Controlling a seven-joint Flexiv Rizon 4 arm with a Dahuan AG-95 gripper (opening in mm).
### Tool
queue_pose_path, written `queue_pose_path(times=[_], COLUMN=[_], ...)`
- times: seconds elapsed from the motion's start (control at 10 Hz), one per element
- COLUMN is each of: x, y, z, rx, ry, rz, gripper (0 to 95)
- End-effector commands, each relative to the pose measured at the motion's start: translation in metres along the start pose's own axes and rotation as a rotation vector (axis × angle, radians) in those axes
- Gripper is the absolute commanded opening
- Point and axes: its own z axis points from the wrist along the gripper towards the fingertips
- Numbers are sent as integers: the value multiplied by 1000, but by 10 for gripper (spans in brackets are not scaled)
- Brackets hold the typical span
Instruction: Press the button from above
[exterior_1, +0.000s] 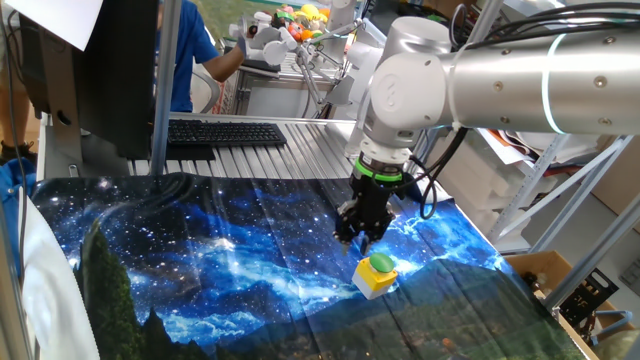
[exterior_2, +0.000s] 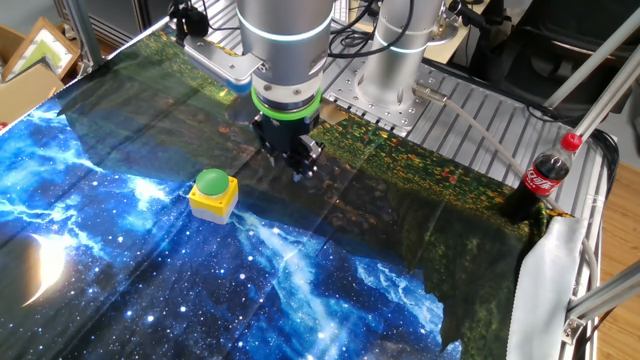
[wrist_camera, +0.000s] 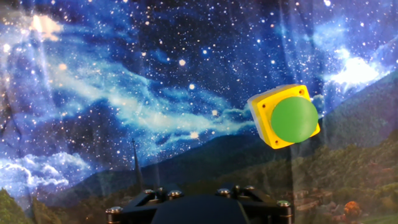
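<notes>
The button (exterior_1: 381, 264) is a round green dome set in a small yellow box (exterior_1: 373, 284) that rests on the galaxy-print cloth (exterior_1: 230, 270). The other fixed view shows the button (exterior_2: 211, 182) left of my gripper (exterior_2: 295, 162), with a stretch of cloth between them. My gripper (exterior_1: 358, 234) hangs a little above the cloth, up and left of the box, touching nothing. In the hand view the button (wrist_camera: 293, 119) lies right of centre. Only the dark hand base (wrist_camera: 199, 208) shows at the bottom edge there, and the fingertips are hidden. The fingers are partly open.
A cola bottle (exterior_2: 545, 180) stands at the cloth's right edge. A black keyboard (exterior_1: 225, 132) lies on the ribbed metal table (exterior_1: 300, 150) behind the cloth. A person in blue (exterior_1: 190, 50) is at the back. The arm's base (exterior_2: 395, 60) rises beyond the cloth.
</notes>
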Motion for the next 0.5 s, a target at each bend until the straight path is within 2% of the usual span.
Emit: queue_pose_path(times=[0.1,0.5], x=[0,0], y=[0,0], z=[0,0], rx=[0,0], ry=[-2,-3], rz=[-1,-5], gripper=[0,0])
